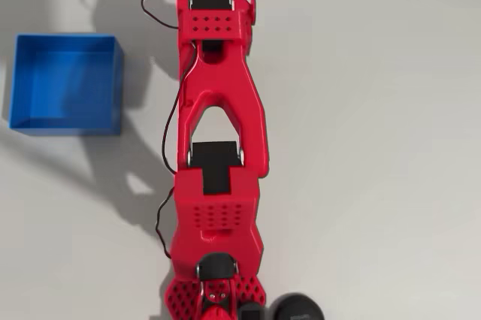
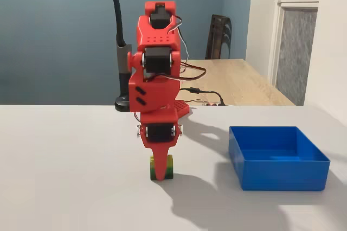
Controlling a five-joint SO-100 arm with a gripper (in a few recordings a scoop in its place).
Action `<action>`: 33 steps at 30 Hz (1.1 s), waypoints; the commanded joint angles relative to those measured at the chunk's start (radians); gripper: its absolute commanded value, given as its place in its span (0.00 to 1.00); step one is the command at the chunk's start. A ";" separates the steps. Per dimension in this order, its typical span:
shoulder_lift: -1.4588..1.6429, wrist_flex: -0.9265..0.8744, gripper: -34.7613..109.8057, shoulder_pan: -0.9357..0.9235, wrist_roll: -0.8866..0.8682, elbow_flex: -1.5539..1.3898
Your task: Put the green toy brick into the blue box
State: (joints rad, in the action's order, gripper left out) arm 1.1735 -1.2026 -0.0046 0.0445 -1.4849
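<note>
In the fixed view, the red two-finger gripper (image 2: 160, 167) is clamped on the small lime-green studded plastic brick (image 2: 167, 168) on the table; the square bright-blue low-walled box (image 2: 277, 158) lies at three o'clock.

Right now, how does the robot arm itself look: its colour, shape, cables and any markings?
The arm is bright red plastic, built of boxy segments with black motor blocks set into the joints. Some panels carry grids of small round holes; one panel in the fixed view has two dark slots. Thin dark cables run along its side. The gripper ends in red fingers that taper to a point.
</note>
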 commanded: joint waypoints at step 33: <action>0.736 -0.295 0.24 0.635 -0.144 0.020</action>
State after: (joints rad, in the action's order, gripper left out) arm 1.8316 -1.5125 0.6044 -0.0782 -1.5140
